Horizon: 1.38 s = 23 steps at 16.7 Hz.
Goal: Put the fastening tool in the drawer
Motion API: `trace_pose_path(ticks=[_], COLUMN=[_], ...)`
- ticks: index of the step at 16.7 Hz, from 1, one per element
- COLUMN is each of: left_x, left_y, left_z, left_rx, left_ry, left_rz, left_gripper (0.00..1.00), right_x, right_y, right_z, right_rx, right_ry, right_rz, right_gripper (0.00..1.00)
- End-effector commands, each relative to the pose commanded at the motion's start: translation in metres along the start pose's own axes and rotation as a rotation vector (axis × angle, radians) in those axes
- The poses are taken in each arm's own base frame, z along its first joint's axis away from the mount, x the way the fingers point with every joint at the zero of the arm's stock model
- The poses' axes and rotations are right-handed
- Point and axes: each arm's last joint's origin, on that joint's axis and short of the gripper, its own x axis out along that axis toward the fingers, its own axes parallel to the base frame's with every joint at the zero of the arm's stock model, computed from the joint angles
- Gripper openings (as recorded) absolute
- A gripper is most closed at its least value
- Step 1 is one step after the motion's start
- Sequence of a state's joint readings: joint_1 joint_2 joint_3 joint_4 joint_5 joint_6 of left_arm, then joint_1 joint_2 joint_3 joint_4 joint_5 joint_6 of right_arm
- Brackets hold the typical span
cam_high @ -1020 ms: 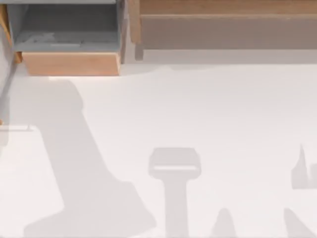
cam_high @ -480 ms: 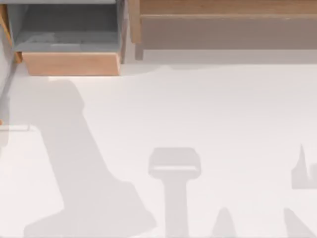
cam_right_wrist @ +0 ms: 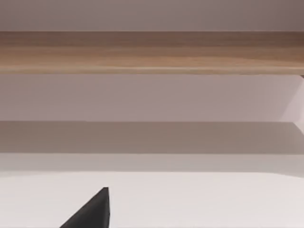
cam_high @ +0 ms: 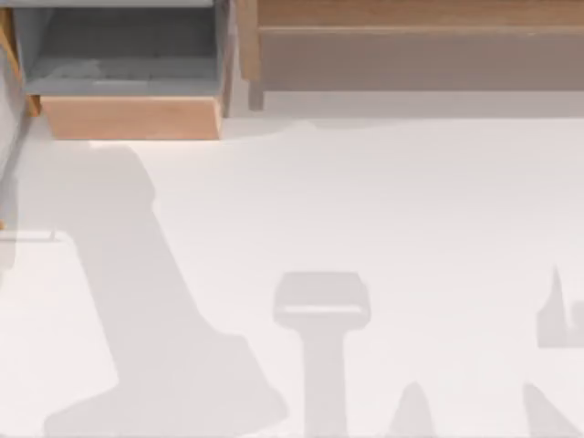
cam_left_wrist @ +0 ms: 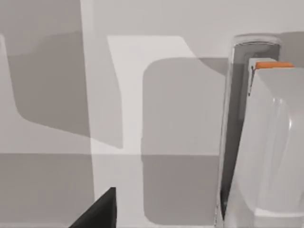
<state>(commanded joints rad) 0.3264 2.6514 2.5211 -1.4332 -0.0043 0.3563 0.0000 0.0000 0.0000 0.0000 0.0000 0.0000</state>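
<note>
Drawer (cam_high: 132, 117) — open, front panel toward table (cam_high: 383, 210)

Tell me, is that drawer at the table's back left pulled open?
Yes, the drawer stands open in the top view, its grey inside showing behind the tan front panel.

White table (cam_high: 411, 201) crossed by soft grey shadows, long wooden shelf unit (cam_high: 411, 46) along its far edge, even light
</note>
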Motion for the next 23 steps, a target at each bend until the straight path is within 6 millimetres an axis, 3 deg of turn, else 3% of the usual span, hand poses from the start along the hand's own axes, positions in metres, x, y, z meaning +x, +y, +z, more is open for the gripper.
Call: trace_pose_path(ticks=[4,8,12,15,19,23], left_x=[-0.014,-0.062,-0.102,-0.113,-0.091,-0.030], left_y=[0.002,0.008,0.045,0.083,0.125,0.136], left_z=[-0.005,-0.019,-0.050,-0.084,-0.135,-0.182], left_rx=[0.024,0.127,0.234,0.310,0.419,0.556], left_ry=[-0.036,-0.211,-0.442,-0.580,-0.674,-0.709], left_rz=[0.004,0.051,0.201,0.375,0.621,0.795], left_gripper=[1.00,1.00,1.00,1.00,1.00,1.00], right_x=[0.000,0.000,0.000,0.000,0.000,0.000], right_y=[0.000,0.000,0.000,0.000,0.000,0.000], right_z=[0.000,0.000,0.000,0.000,0.000,0.000], right_rx=[0.000,0.000,0.000,0.000,0.000,0.000], right_ry=[0.000,0.000,0.000,0.000,0.000,0.000], right_rz=[0.000,0.000,0.000,0.000,0.000,0.000], right_gripper=[1.00,1.00,1.00,1.00,1.00,1.00])
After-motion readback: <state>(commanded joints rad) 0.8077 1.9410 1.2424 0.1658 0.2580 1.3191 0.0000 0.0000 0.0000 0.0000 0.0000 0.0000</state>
